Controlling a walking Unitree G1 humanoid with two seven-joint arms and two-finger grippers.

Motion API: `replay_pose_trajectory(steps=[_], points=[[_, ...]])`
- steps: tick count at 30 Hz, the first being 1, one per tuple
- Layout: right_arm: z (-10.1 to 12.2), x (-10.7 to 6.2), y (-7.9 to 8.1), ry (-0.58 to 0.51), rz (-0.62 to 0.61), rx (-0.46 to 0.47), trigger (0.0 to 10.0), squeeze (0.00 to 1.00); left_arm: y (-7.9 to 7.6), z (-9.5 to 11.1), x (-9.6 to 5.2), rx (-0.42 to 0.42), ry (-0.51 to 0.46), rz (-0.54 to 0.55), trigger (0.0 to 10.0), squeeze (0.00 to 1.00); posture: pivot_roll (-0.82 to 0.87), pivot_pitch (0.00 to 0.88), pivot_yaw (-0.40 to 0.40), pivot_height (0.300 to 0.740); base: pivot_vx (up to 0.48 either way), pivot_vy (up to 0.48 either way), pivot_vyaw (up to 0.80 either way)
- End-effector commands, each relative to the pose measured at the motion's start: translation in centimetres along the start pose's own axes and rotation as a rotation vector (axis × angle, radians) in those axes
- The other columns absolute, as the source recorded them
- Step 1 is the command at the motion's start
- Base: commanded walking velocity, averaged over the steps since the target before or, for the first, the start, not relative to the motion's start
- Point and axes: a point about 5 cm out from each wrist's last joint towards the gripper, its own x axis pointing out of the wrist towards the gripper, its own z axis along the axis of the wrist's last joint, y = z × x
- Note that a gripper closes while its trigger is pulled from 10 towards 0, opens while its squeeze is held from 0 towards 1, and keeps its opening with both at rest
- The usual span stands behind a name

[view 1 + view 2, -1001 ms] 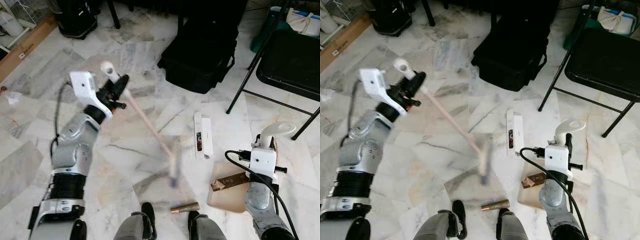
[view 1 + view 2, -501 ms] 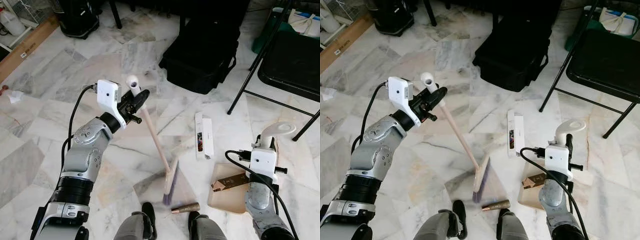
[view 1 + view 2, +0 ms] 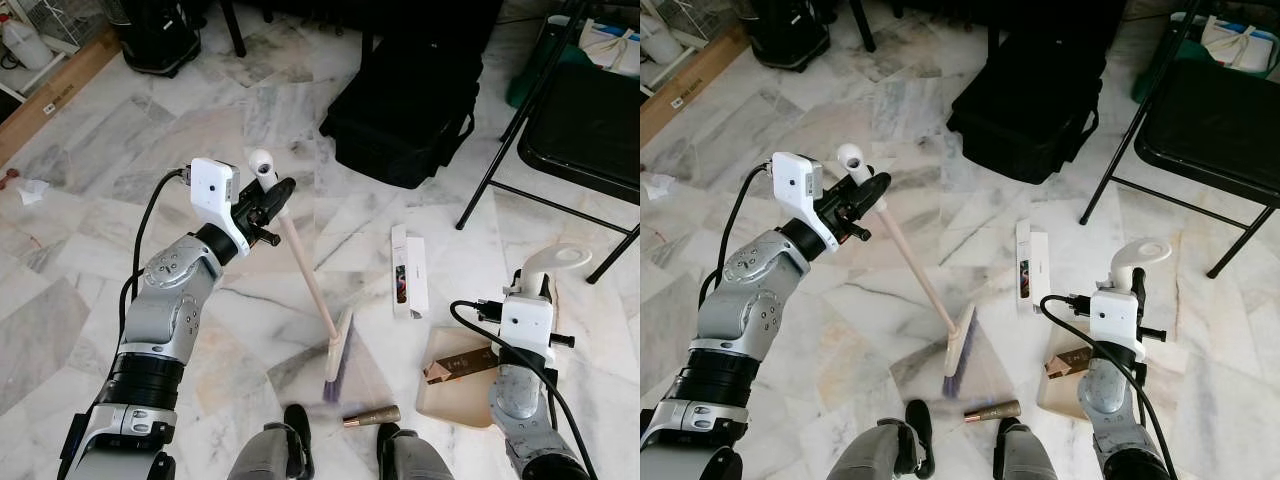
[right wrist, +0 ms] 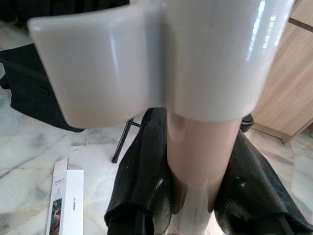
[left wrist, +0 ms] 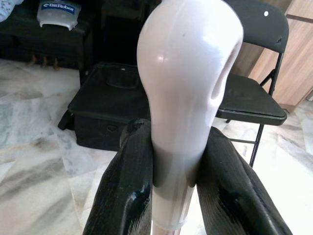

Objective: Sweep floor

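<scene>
Glossy marble floor [image 3: 90, 190], pale pink broom [image 3: 308, 285] handle.

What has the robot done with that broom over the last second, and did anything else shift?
The left claw, shut on the broom, swung its handle top toward the robot's right; the bristle head ended just left of the brown tube. The right claw stays clamped on the dustpan handle. The white box and tube stayed put.

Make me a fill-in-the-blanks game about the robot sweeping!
1. The left gripper is shut on the ____ handle.
2. The right gripper holds the handle of the ____, which rests on the floor.
3. A brown wrapper lies in the ____.
4. The white box lies on the ____ floor.

Missing words: broom; dustpan; dustpan; marble
</scene>
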Motion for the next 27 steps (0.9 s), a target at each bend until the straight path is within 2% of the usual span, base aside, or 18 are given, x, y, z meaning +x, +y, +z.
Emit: replay_pose_trajectory(steps=[1,4,5,6,7,8,9,11,14,24,27], points=[[-1.2,-1.0,-0.1,0.056,0.009,-0.019,10.0,0.00,0.1,0.8,-0.2,0.028,-0.031,-0.004,10.0,0.00,0.10,0.341,0.107,0.740,0.000,0.000,0.00],[-1.2,-1.0,-0.1,0.056,0.009,-0.019,10.0,0.00,0.1,0.8,-0.2,0.028,-0.031,-0.004,10.0,0.00,0.10,0.341,0.107,0.740,0.000,0.000,0.00],[-1.2,-0.8,-0.2,0.056,0.001,-0.021,10.0,0.00,-0.9,-0.3,-0.4,-0.120,-0.031,-0.028,10.0,0.00,0.10,0.305,0.108,0.740,0.000,0.000,0.00],[-1.2,-0.6,-0.4,0.057,-0.005,-0.022,10.0,0.00,-1.5,-0.9,-0.6,-0.223,-0.042,-0.026,10.0,0.00,0.10,0.305,0.108,0.740,0.000,0.000,0.00],[-1.1,-0.4,-0.5,0.058,-0.012,-0.023,10.0,0.00,-0.9,-1.1,-0.8,-0.268,-0.069,0.055,10.0,0.00,0.10,0.304,0.108,0.740,0.000,0.000,0.00],[-1.1,-0.4,-0.4,0.058,-0.012,-0.023,10.0,0.00,-0.1,-0.8,-0.8,-0.210,-0.082,0.110,10.0,0.00,0.10,0.299,0.108,0.740,0.000,0.000,0.00],[-1.1,-0.4,-0.4,0.058,-0.012,-0.023,10.0,0.00,-0.1,-0.8,-0.8,-0.210,-0.082,0.110,10.0,0.00,0.10,0.299,0.108,0.740,0.000,0.000,0.00],[-1.1,-0.5,-0.4,0.060,-0.012,-0.022,10.0,0.00,0.7,-0.2,-1.0,-0.096,-0.099,0.153,10.0,0.00,0.10,0.299,0.108,0.740,0.000,0.000,0.00],[-1.1,-0.5,-0.2,0.062,-0.012,-0.020,10.0,0.00,1.1,0.2,-1.0,-0.010,-0.105,0.176,10.0,0.00,0.10,0.290,0.109,0.740,0.000,0.000,0.00],[-1.0,-0.4,-0.2,0.058,-0.018,-0.016,10.0,0.00,0.8,0.0,-1.1,0.121,-0.085,0.181,10.0,0.00,0.10,0.287,0.112,0.740,0.000,0.000,0.00],[-1.1,-0.4,-0.4,0.057,-0.022,-0.015,10.0,0.00,1.0,-0.6,-1.2,0.202,-0.061,0.202,10.0,0.00,0.10,0.287,0.111,0.740,0.000,0.000,0.00]])
